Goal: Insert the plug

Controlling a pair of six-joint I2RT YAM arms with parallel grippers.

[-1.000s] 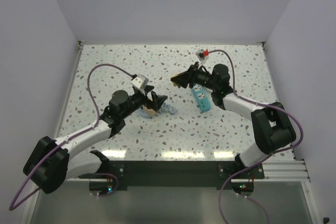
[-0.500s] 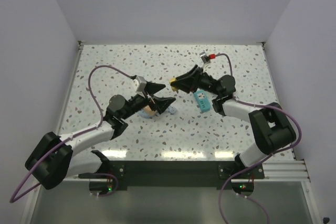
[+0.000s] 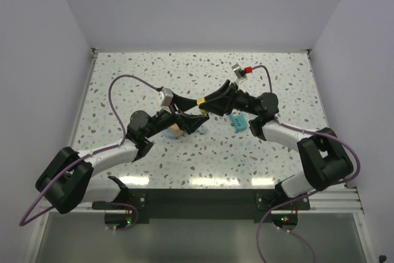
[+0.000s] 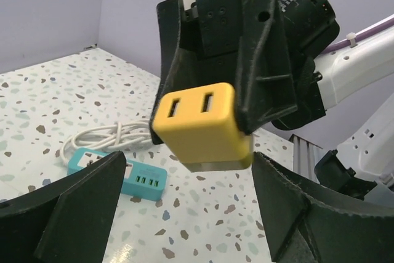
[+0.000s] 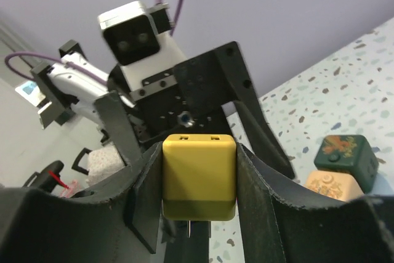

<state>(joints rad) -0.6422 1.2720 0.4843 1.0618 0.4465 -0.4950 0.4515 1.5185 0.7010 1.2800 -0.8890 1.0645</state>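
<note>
The dark green cube lies on the table beside a tan-orange cube, free of both grippers. In the top view only the tan cube shows, under the left arm. My right gripper is shut on a small yellow block that has two slots on one face and metal prongs on the opposite face. It holds the block in the air. My left gripper is open, and the yellow block hangs between and just above its fingers.
A teal power strip lies on the speckled table right of centre, and its white cable is coiled behind it. The strip also shows in the left wrist view. Purple cables arch over both arms.
My right gripper has carried the yellow block up to meet the left gripper. My left gripper has risen off the cubes and swung right toward the block.
</note>
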